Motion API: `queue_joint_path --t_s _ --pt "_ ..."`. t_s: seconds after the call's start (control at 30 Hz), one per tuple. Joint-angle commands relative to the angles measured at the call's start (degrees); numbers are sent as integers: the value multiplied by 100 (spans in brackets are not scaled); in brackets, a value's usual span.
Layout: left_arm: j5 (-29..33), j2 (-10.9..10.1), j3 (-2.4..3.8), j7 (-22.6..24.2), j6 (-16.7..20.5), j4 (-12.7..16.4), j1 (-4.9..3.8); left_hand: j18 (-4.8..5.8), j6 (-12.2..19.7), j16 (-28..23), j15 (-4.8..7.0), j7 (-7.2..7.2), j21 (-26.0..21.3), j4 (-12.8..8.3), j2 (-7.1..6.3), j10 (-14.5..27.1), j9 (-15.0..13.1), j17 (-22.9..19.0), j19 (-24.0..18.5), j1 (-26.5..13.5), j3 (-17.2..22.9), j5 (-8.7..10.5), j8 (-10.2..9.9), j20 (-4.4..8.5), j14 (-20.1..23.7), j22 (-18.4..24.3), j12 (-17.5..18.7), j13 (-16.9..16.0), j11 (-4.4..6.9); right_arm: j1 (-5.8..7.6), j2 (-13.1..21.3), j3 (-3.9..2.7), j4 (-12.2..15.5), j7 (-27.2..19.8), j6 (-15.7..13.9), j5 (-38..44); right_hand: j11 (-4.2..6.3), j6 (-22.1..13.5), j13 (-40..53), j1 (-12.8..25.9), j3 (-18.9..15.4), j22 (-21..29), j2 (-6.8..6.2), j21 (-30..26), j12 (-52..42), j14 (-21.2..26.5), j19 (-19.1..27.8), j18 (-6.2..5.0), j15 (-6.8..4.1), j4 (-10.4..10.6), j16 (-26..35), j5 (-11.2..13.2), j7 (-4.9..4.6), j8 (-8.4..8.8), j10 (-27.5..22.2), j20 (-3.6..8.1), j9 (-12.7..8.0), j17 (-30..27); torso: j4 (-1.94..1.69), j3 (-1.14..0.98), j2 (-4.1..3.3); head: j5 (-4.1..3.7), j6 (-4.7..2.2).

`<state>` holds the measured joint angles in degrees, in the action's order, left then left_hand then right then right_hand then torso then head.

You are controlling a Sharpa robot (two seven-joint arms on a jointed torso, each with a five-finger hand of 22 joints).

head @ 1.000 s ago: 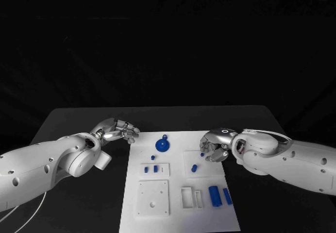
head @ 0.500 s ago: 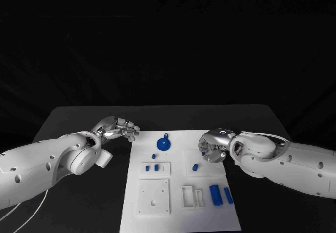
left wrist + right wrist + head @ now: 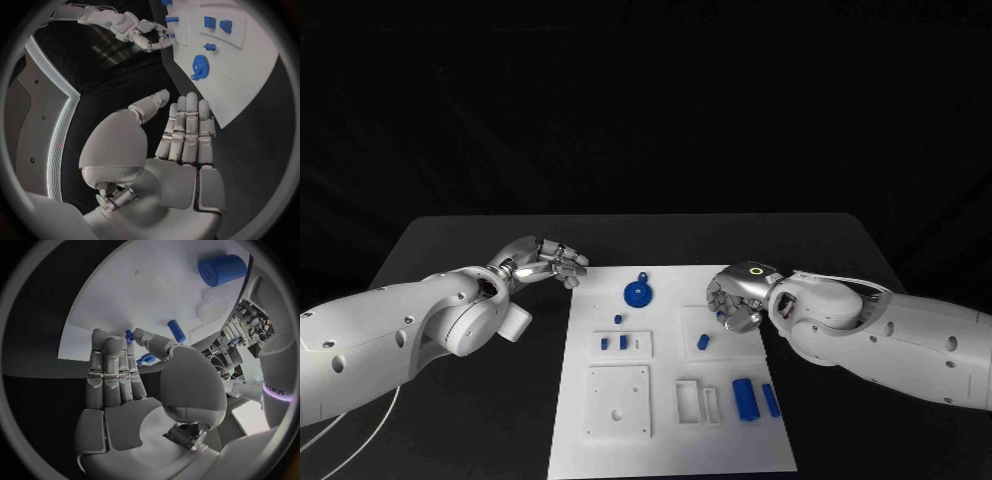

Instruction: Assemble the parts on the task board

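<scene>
While both robot hands empty, fingers apart: task board point(image 3: 668, 440) with blue parts point(image 3: 744, 400) in its recesses.

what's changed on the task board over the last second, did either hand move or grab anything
Little has changed. The right hand has crept slightly toward the board's middle, fingers over a small blue part. The left hand still hovers open beside the task board. The blue gear and other parts stayed put.
</scene>
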<state>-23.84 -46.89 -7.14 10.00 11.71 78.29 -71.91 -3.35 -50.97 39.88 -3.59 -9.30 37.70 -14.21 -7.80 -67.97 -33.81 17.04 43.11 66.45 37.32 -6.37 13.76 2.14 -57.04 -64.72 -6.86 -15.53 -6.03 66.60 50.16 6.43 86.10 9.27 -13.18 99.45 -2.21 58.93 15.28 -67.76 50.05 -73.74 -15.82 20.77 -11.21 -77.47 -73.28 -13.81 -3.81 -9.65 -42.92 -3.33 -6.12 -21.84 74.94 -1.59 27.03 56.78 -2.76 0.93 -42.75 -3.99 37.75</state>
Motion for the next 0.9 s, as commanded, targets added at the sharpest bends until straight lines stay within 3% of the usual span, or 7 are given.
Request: queue_joint_path --t_s 0.03,0.3,0.9 --pt "47 3 3 68 7 5 0 41 27 -39 -16 2 -20 18 29 25 6 11 -14 -27 -31 -25 8 -19 -14 -11 23 6 -34 -104 -48 70 14 18 323 202 44 87 79 -36 50 -113 33 95 -58 -4 -81 -119 -74 -11 -149 28 21 -37 98 28 39 57 2 2 1 4 4" --pt "46 9 3 52 -7 -9 0 40 30 -53 -16 3 -25 17 28 30 7 26 -16 -21 -31 -22 9 -19 -17 -16 30 9 -37 -144 -75 70 11 70 373 283 86 180 192 -14 109 -235 73 209 -96 -22 -141 -119 -113 -86 -330 28 59 -53 166 80 97 86 5 3 3 -5 25" --pt "20 8 2 45 -22 -2 1 44 71 -130 -26 -11 -54 7 7 70 19 96 -36 6 -33 -24 4 -28 -10 -37 71 28 -59 -268 -139 72 -38 266 292 784 107 268 299 -66 302 -246 -57 291 -107 8 -176 -119 -132 -123 -473 -40 93 -46 215 90 150 84 3 4 4 -23 44"
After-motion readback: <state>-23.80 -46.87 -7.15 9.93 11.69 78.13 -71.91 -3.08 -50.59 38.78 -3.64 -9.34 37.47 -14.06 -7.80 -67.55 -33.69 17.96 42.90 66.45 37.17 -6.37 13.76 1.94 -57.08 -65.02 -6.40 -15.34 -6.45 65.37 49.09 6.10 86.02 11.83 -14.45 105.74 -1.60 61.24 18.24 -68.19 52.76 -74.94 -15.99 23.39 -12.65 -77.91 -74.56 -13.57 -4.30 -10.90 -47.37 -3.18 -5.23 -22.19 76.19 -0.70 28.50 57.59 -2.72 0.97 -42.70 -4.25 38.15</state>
